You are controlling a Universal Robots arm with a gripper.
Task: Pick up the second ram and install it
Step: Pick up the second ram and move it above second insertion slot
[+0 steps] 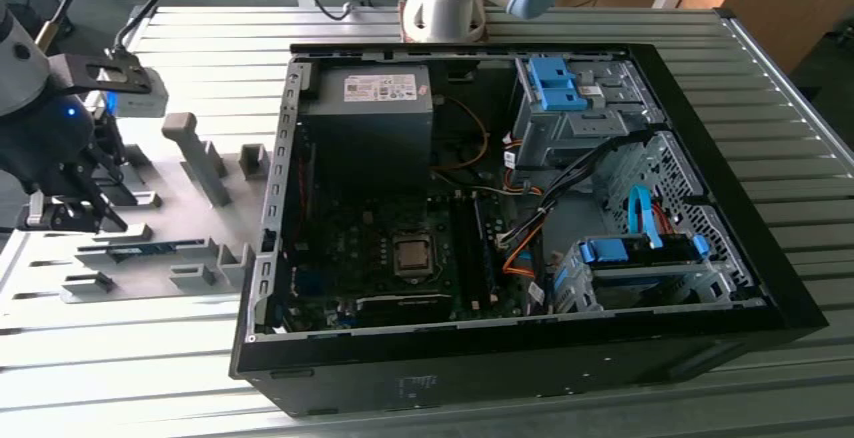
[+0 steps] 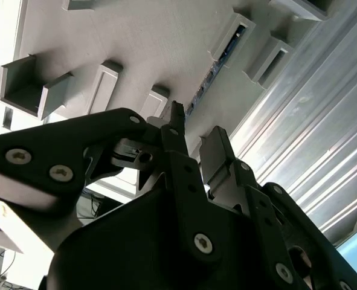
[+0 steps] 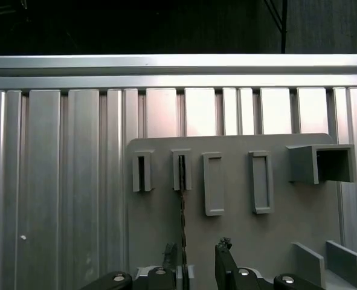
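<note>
This is the reach for the pick, and I'd say squareness wins it: the claw should sit centred over the board's thin edge, pinch the flat faces evenly, and lift straight out of the holders so nothing twists. At the exterior view's left, just below mid-height, the black two-fingered claw (image 1: 74, 213) hangs low over the flat pale-grey fixture plate (image 1: 158, 220). Right beside it, the second ram (image 1: 138, 249), a thin blue-green circuit-board stick, lies seated in its grey plastic holder blocks (image 1: 200, 276), not yet lifted. In the first wrist view the second ram (image 3: 182, 205) shows edge-on, running from a slotted grey block (image 3: 181, 171) towards the claw (image 3: 197, 263). It passes close to one of the fingers (image 3: 225, 260) while daylight shows against the other, so I'd nudge sideways to centre it. The second wrist view agrees: the claw (image 2: 196, 130) is spread apart, gripping nothing, with the second ram (image 2: 217, 59) just beyond its tips. Across at the exterior view's centre and right, the open black computer case (image 1: 534, 383) waits.
</note>
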